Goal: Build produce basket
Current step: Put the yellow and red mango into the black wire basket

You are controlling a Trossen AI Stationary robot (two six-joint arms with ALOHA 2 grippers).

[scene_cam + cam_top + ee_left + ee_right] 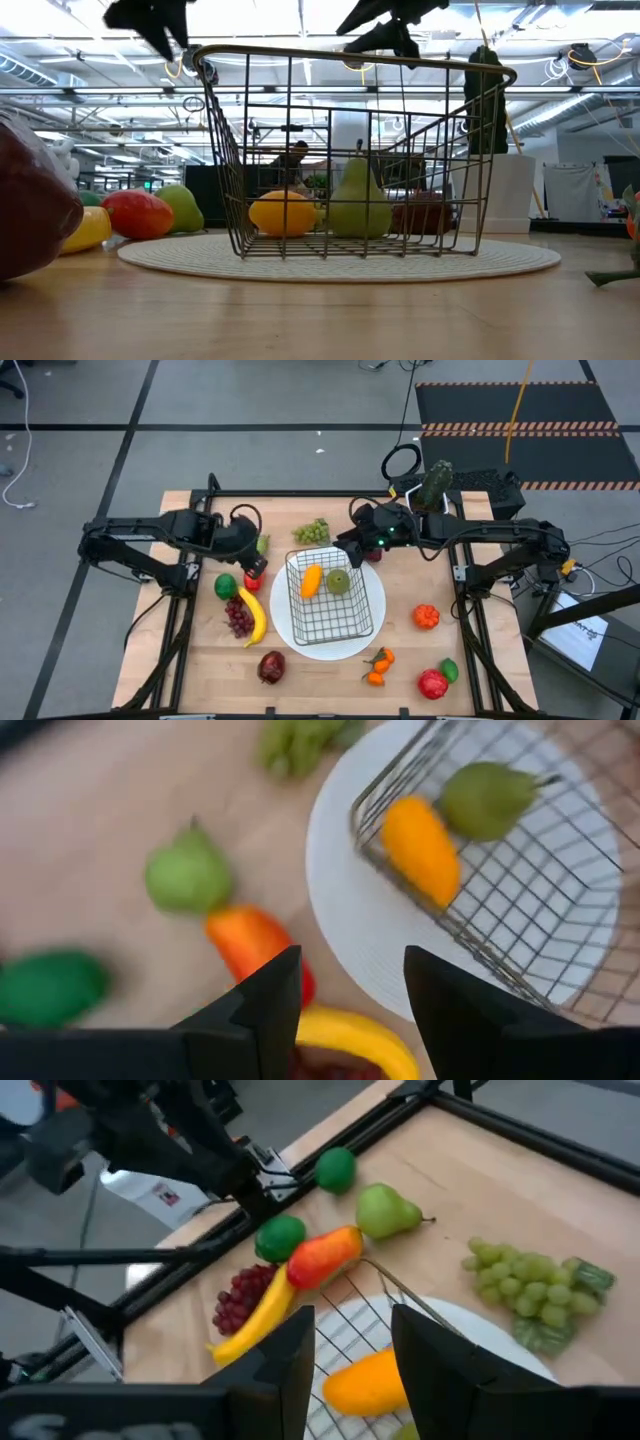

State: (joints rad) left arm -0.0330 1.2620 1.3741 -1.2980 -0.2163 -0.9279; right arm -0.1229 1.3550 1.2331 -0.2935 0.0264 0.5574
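The wire basket (330,598) stands on the round white plate (300,635) at mid-table. An orange pepper (311,580) and a green pear (339,581) lie in it. My left gripper (350,990) hovers open, pointing steeply down, above a red-orange pepper (250,940) and a banana (350,1035) just left of the plate. My right gripper (352,1345) hangs open above the basket's far rim (400,1295), holding nothing. Only the right gripper shows above the basket (350,150) in the low view.
Left of the plate lie a green pear (187,875), a lime (225,586), purple grapes (238,618) and a dark red apple (271,667). Green grapes (312,532) lie behind the basket. Tangerines (378,665), a tomato (426,617), a red apple (432,683) and a lime (449,670) lie right. A potted cactus (435,485) stands far right.
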